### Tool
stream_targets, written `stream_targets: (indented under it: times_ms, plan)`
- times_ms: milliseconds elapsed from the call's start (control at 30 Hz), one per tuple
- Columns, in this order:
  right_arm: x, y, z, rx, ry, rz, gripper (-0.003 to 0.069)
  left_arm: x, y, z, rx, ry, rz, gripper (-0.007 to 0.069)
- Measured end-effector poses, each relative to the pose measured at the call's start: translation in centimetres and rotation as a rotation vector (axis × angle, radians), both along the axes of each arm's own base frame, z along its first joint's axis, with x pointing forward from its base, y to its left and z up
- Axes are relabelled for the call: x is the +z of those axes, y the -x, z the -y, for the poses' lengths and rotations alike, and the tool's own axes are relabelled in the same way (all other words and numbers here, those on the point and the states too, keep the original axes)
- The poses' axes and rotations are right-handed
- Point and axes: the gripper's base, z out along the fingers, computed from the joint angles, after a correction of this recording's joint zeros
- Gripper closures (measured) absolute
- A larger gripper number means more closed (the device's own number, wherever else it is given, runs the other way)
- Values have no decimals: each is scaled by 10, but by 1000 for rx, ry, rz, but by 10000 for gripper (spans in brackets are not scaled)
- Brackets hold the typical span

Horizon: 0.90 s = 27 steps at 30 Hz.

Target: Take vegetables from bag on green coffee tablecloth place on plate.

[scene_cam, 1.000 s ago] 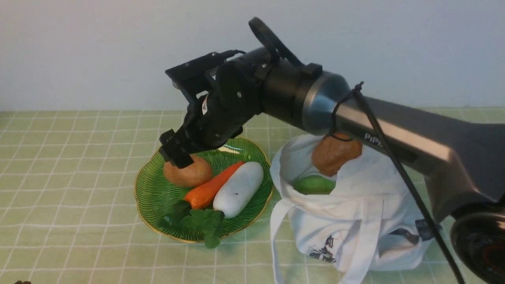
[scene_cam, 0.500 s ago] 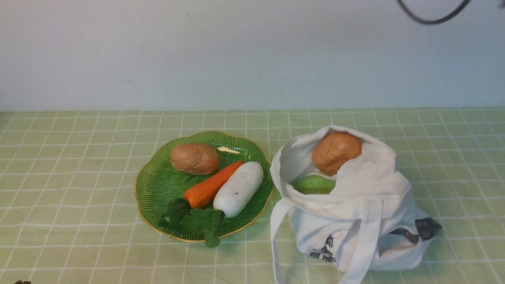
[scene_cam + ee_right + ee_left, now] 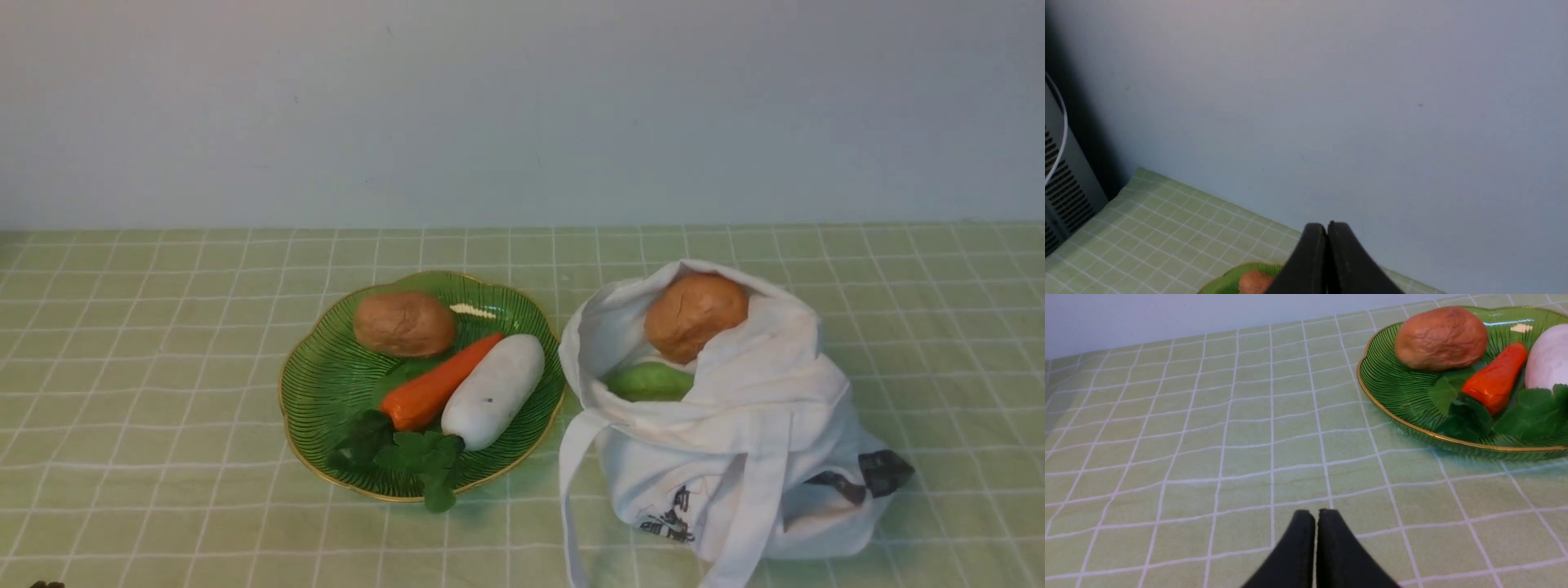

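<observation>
One brown potato lies on the green scalloped plate beside an orange carrot and a white radish. A second potato sits in the mouth of the white bag, above a green vegetable. Both stand on the pale green checked tablecloth. Neither arm shows in the front view. My left gripper is shut and empty, low over the cloth, apart from the plate and its potato. My right gripper is shut and empty, high up, facing the wall; the plate's potato shows below it.
A plain pale wall runs behind the table. Green leaves lie at the plate's near rim. The bag's straps hang down its front. A grey ribbed unit stands off the table's far end.
One second ago my right arm reached over the plate with its gripper at the potato. It has let go and risen out of the front view. The potato now lies on the plate.
</observation>
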Motion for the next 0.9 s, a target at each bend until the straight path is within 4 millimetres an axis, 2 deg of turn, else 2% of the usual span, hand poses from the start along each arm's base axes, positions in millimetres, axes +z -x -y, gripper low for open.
stream_targets:
  times_ms: [67, 167, 200, 267, 300, 333, 433, 567, 700, 900]
  plan:
    - [-13, 14, 15, -7, -13, 23, 673, 0, 0, 0, 0, 0, 0, 629]
    - [-26, 26, 26, 4, -31, 55, 673, 0, 0, 0, 0, 0, 0, 629]
    - [-44, 37, 35, 18, -36, 64, 673, 0, 0, 0, 0, 0, 0, 629]
    - [-64, 46, 42, 35, -41, 61, 673, 0, 0, 0, 0, 0, 0, 629]
    - [-69, 48, 43, 38, -40, 57, 673, 0, 0, 0, 0, 0, 0, 629]
    - [-89, 54, 47, 55, -36, 28, 673, 0, 0, 0, 0, 0, 0, 629]
    - [-124, 62, 51, 78, -17, -39, 673, 0, 0, 0, 0, 0, 0, 629]
    - [-155, 68, 56, 85, 9, -86, 673, 0, 0, 0, 0, 0, 0, 629]
    - [-171, 69, 56, 88, 23, -99, 673, 0, 0, 0, 0, 0, 0, 629]
    - [-172, 66, 45, 165, 4, -15, 673, 0, 0, 0, 0, 0, 0, 629]
